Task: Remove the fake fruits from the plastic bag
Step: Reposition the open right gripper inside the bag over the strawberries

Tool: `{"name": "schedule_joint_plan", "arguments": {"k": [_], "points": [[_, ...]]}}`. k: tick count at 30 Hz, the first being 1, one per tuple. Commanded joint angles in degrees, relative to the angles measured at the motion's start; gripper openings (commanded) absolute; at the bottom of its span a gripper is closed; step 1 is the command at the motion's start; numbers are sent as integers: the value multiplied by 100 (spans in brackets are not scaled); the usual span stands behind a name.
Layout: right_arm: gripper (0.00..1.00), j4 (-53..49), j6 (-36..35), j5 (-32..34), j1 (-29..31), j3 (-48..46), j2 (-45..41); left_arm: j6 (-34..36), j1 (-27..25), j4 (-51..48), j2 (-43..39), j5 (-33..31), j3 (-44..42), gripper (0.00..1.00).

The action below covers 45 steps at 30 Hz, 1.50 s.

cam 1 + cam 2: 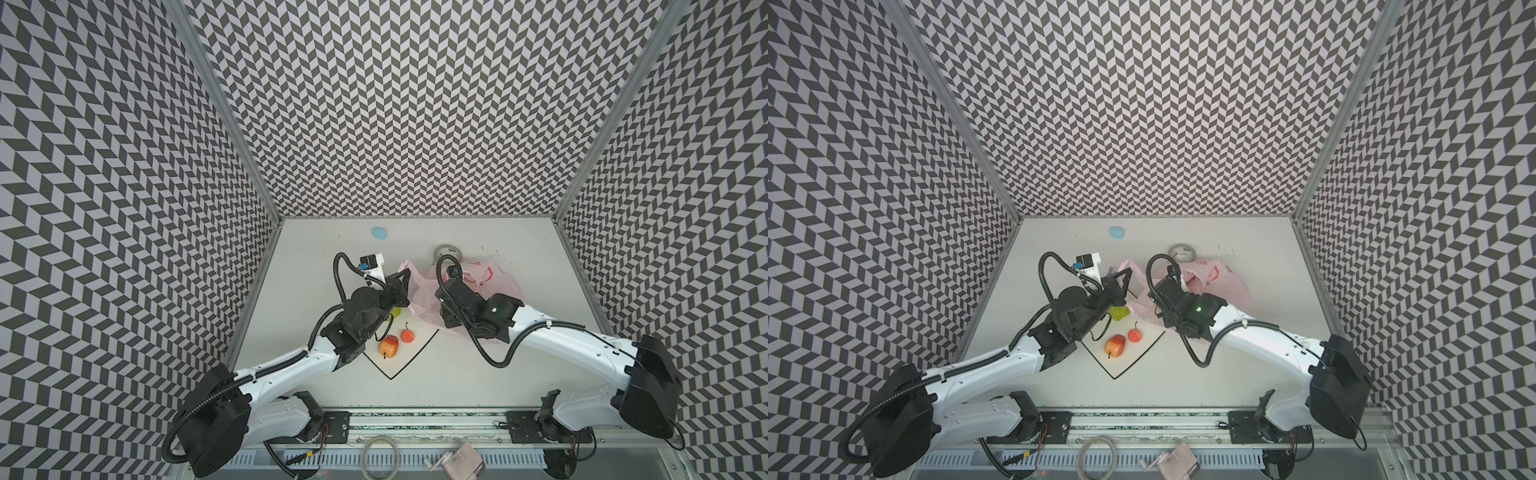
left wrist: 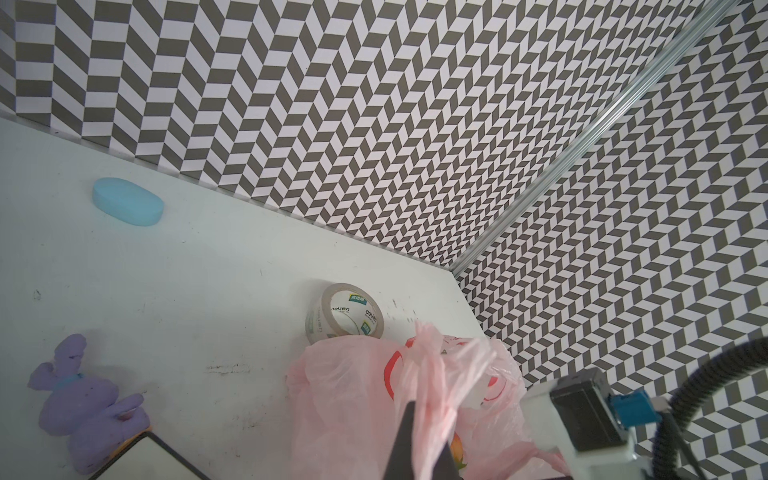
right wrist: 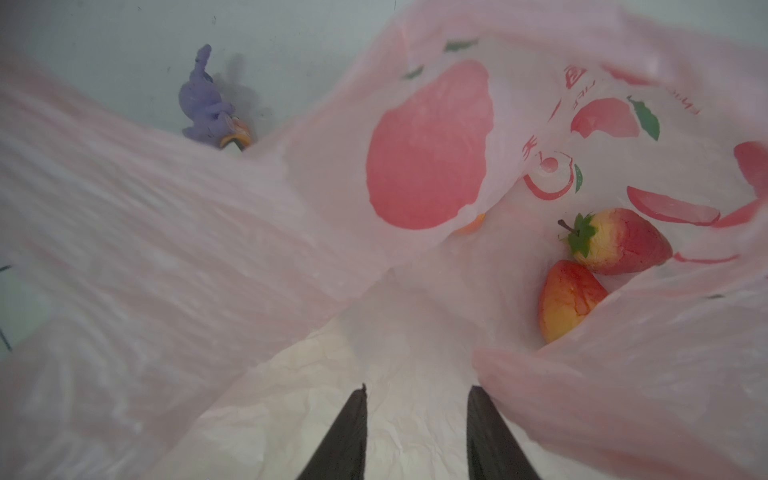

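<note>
pink plastic bag [image 2: 345, 390] on table [image 1: 457, 374]. left jaws shut on bag edge, holding mouth up. right jaws half open, empty, inside bag near strawberry [image 3: 619, 243]. thin edge may slip, bag flops shut; jaws may pinch plastic, not fruit.

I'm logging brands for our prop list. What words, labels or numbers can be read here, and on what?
"deli": printed twice inside the core of the tape roll, beside Chinese characters too small to read.
Small green labels on that core: white characters, too blurred to read.
Red characters on the plastic bag, in the right wrist view: seen through the crinkled film, not legible.
No numbers can be read.
</note>
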Motion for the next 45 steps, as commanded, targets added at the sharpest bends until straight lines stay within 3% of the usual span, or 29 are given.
{"name": "schedule_joint_plan", "arguments": {"k": [1,5,8,13,16,18,22,26,30,34,40,45], "points": [[48,-406,-153,-202,-59,700,-470,-79,-62,216,-26,-27,83,0],[58,-550,-586,-558,-57,1191,-1246,-73,-107,304,44,46,68,0],[60,-465,-922,-1106,-56,1539,-1742,-72,-133,408,104,94,77,0],[58,-143,-1329,-3183,-40,2225,-1712,-79,-176,559,215,150,103,0],[54,198,-1331,-3878,48,2130,-1387,-80,-194,593,259,161,138,0],[51,281,-1418,-3539,180,1933,-1156,-56,-189,598,263,145,149,0],[48,-77,-1122,-1070,269,1365,-689,-42,-192,540,168,18,121,0],[40,-287,-866,181,222,940,-204,-63,-188,507,92,-23,59,0],[33,-394,-543,436,110,579,104,-61,-187,475,31,-126,8,0],[35,-7,-314,342,-176,-193,205,-75,-188,500,17,-147,13,0],[44,806,243,7,-1112,-983,246,51,-203,481,-73,-36,-18,0],[64,1136,692,99,-1681,-1060,415,36,-284,494,-117,237,-204,0]]}}
